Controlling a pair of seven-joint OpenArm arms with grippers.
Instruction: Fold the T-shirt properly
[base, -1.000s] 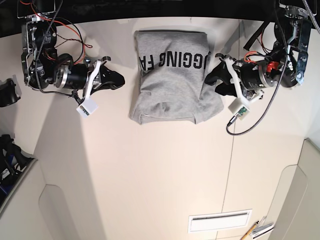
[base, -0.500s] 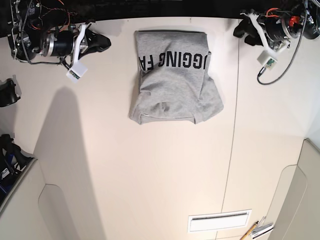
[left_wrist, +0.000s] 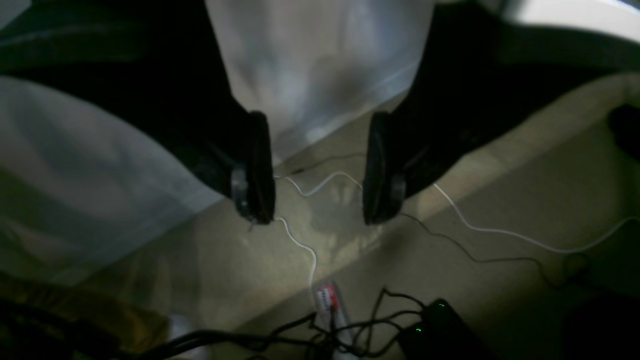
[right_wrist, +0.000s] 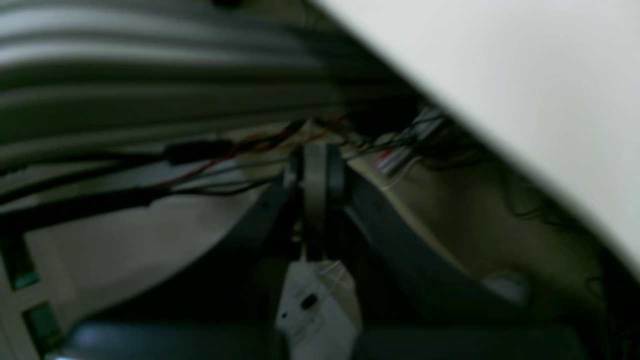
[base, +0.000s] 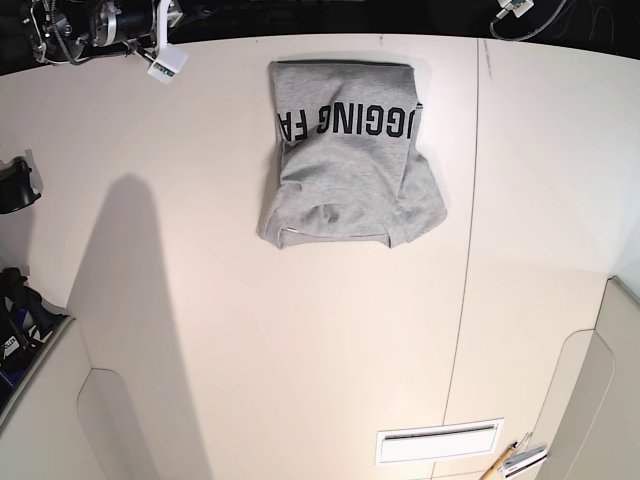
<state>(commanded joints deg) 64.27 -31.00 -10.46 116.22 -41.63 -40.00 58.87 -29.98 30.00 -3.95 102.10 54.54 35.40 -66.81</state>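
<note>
The left claw (left_wrist: 316, 170) is open, with a wide gap between its two dark fingers and nothing in it; its wrist camera looks down past the table's far edge at cables on a floor. The right claw (right_wrist: 315, 190) is closed, its fingers pressed together on nothing, and it too looks at wiring beyond the table. In the base view both arms sit up at the table's far edge: the right arm (base: 95, 22) at the far left corner, and only a scrap of the left arm (base: 515, 8) at the far right corner.

From either claw, the T-shirt (base: 350, 150) lies inward, toward the middle of the far edge and a little nearer the camera. It is a grey, already folded bundle with black lettering facing up. Its long axis runs from the far edge toward the near edge, with the wider, rumpled end nearest the camera. Both arms are well apart from it, roughly equally. The fold looks largely complete.
</note>
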